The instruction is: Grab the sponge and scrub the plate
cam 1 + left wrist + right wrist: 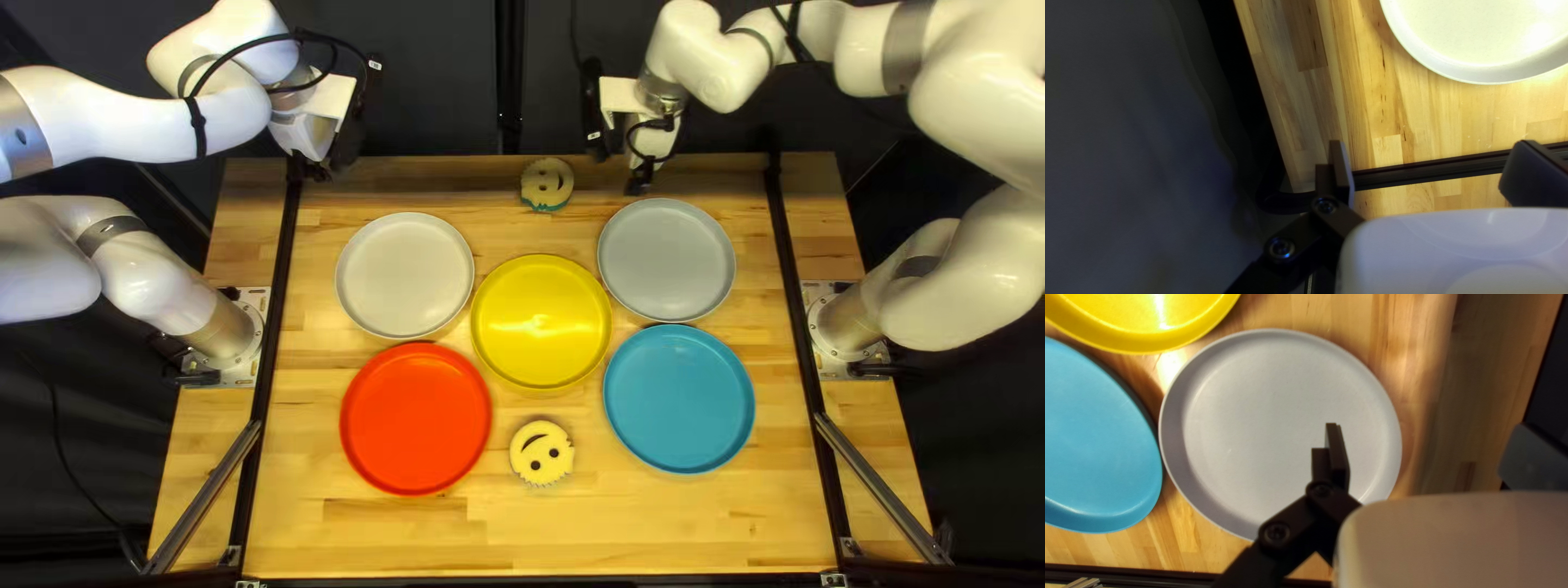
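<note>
Two round smiley-face sponges lie on the table: one sponge (546,184) near the far edge, another yellow sponge (541,453) between the red plate (416,418) and blue plate (679,399). A yellow plate (541,321) occupies the middle, with a white plate (405,274) and a grey plate (666,260) at either side. My left gripper (316,169) is over the far left table corner; in its wrist view the left gripper (1434,169) is open and empty. Beyond the grey plate hangs my right gripper (640,180); the right gripper (1432,452) is also open and empty in its wrist view.
Black rails run along both sides of the wooden table (653,523); the left rail (272,327) passes beside the left arm's base (223,332). The right arm's base (855,327) stands outside the other rail. A dark curtain (435,76) hangs behind the far edge.
</note>
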